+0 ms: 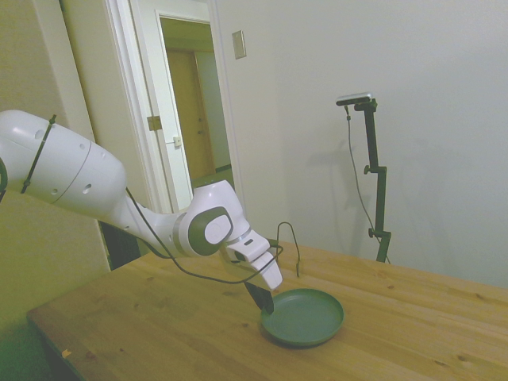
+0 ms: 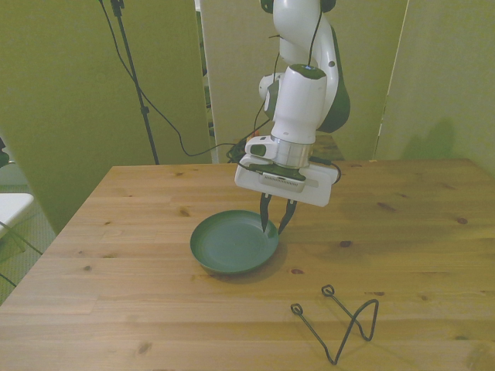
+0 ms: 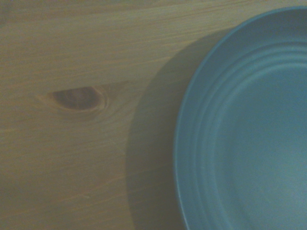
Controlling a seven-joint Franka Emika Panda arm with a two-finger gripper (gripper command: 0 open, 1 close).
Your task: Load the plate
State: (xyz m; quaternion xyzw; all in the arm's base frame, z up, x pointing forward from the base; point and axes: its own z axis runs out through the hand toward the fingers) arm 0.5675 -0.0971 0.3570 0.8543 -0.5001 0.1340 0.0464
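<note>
Wooden table (image 2: 433,232), knotted pine planks, fills my working area; pale walls behind, with an open doorway (image 1: 194,103) at the back in the side view.

White arm (image 1: 71,171): I log it reaching down over the table's middle, wrist angled steeply toward the surface.

Plate (image 2: 234,243): round, dark green, raised rim, lying flat on the table near its centre. My wrist view shows its ringed inner surface (image 3: 249,134) and a wood knot (image 3: 76,97) beside it.

Gripper (image 2: 277,222): fingers set slightly apart, straddling the plate's rim on the front view's right; I cannot tell whether they press on it.

Wire rack (image 2: 340,325): thin dark bent loops, standing near the table's near edge, well apart from the plate, toward the front view's right.
</note>
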